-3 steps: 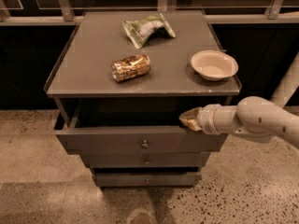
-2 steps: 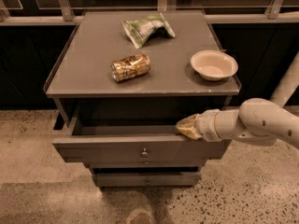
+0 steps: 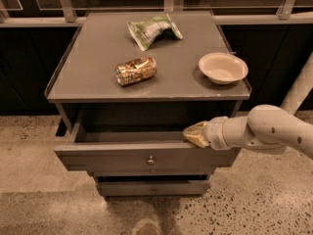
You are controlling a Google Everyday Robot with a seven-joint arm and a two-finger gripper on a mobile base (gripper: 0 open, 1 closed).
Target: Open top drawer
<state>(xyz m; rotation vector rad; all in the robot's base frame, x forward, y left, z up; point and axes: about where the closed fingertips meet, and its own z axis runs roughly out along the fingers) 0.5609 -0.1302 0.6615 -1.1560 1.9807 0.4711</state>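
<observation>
The top drawer point(image 3: 117, 156) is the widest grey front of the cabinet, with a small round metal knob point(image 3: 151, 160) at its centre. It stands pulled out toward me, and its dark inside shows behind the front panel. My gripper point(image 3: 194, 134) comes in from the right on a white arm point(image 3: 264, 129) and rests on the drawer's upper rim, right of centre. Two narrower drawer fronts point(image 3: 151, 186) sit below, pushed in.
On the grey cabinet top point(image 3: 88, 80) lie a crushed brown can point(image 3: 136, 71), a green snack bag point(image 3: 153, 30) and a cream bowl point(image 3: 223, 67). A railing runs behind. The floor point(image 3: 39, 199) is speckled stone. A white pole point(image 3: 299, 89) stands at right.
The top drawer has slid further out toward me. My gripper has moved with it, forward and a little left, staying on the drawer's rim.
</observation>
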